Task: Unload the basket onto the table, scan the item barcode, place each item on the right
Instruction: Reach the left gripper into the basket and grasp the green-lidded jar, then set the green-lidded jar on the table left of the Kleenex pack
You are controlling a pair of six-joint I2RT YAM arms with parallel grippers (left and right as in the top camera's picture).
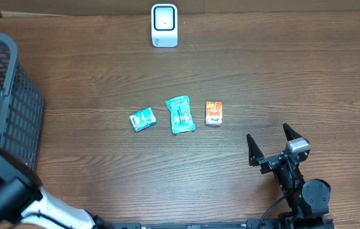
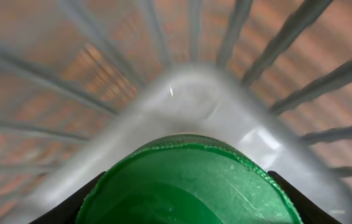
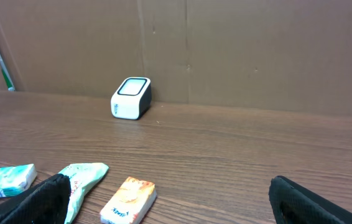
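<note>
A green round item (image 2: pixel 191 183) with a ribbed rim fills the bottom of the left wrist view. My left gripper (image 2: pixel 188 208) is shut on it, one dark finger (image 2: pixel 70 208) against each side, down inside the grey basket (image 2: pixel 194 99). The white barcode scanner (image 1: pixel 164 25) with its dark window stands at the table's far edge and also shows in the right wrist view (image 3: pixel 130 98). My right gripper (image 1: pixel 274 143) hovers open and holds nothing at the front right of the table.
The grey wire basket (image 1: pixel 8 95) stands at the left edge. A small teal packet (image 1: pixel 143 119), a teal pouch (image 1: pixel 180 114) and an orange packet (image 1: pixel 214 113) lie in a row mid-table, left of the right gripper. A cardboard wall (image 3: pixel 226 50) backs the table.
</note>
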